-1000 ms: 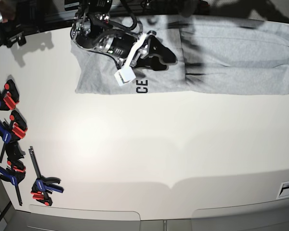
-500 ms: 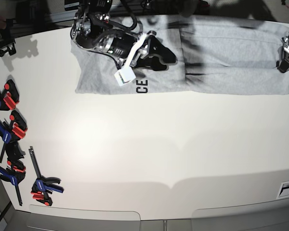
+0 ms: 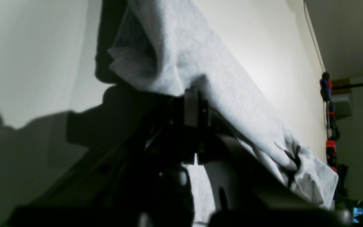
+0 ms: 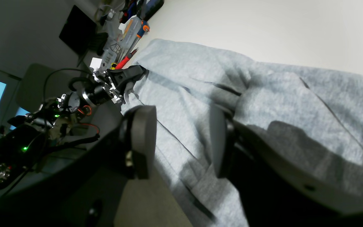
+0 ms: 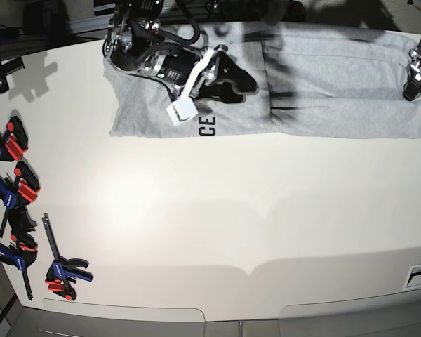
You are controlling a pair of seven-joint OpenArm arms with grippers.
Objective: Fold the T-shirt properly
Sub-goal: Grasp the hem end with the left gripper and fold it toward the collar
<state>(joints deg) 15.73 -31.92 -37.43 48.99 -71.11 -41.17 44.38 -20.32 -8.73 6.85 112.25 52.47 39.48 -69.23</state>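
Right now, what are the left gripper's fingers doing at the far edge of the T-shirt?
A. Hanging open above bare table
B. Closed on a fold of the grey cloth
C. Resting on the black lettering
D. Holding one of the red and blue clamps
B: in the left wrist view the left gripper has its fingers pinched shut on a bunched edge of the T-shirt, which drapes from them.

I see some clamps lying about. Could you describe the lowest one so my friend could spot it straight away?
Start at the big off-white table and follow its left edge, where blue, red and black bar clamps lie in a column. The lowest clamp sits nearest the front edge; unlike the bunched others, its long black bar lies fully on the tabletop.
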